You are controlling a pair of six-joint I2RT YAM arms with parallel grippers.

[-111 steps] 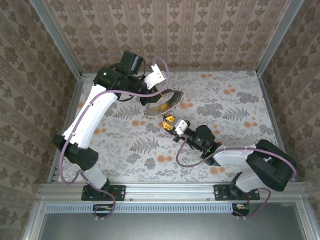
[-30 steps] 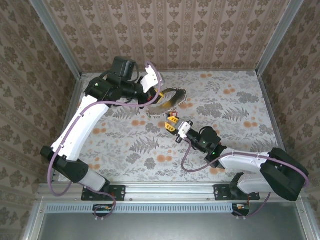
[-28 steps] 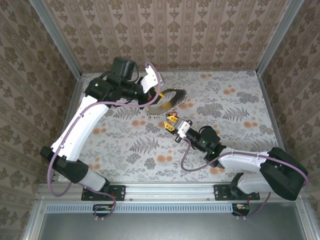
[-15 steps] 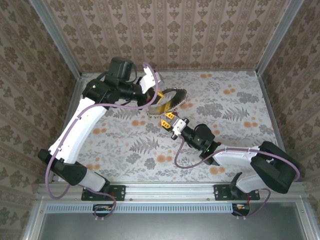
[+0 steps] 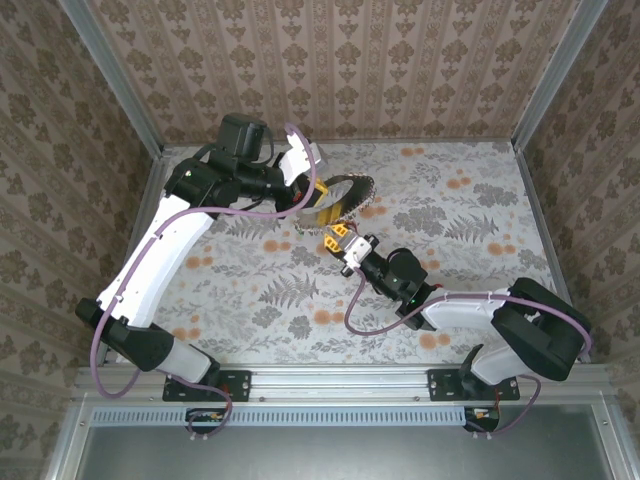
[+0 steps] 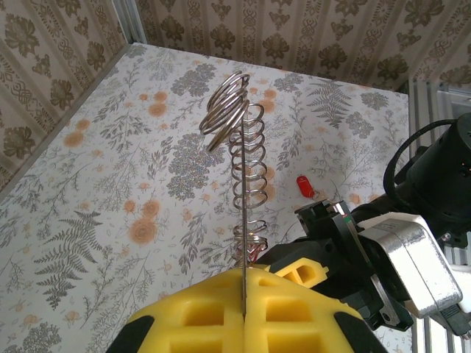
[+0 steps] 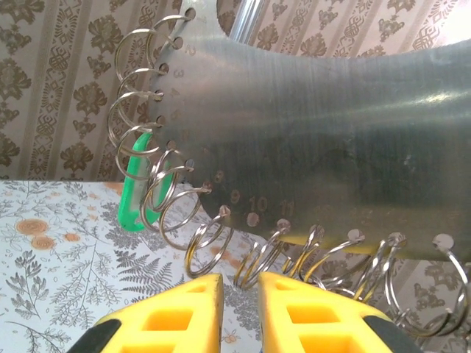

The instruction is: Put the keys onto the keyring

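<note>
Nearest in the right wrist view, the right jaws stand only a narrow slit apart. Their yellow plastic fingers (image 7: 169, 316) hold nothing that I can see. Just ahead of that slit hang the split rings of the keyring (image 7: 316, 125), a flat silvery metal plate with numbered holes and a wire ring through each one along its lower edge. The plate's long axis runs crosswise to the slit, so the rings sit in a row from side to side, and two of them dangle almost directly over the gap.

Off to the left along that row, a small key with a green plastic head (image 7: 131, 195) already hangs from one ring.

Farther back, the left jaws are fully closed on the plate. In the left wrist view the plate is pinched edge-on between the yellow fingers (image 6: 206, 323) and lifted clear of the flower-patterned counter (image 6: 110, 184).

A small key with a red plastic head (image 6: 304, 186) lies flat on the counter, just beyond the right arm (image 5: 455, 308)'s wrist and below the rings. By my judgement the right arm is the nearer one to it. It would have to drop away from the rings to reach that key.
</note>
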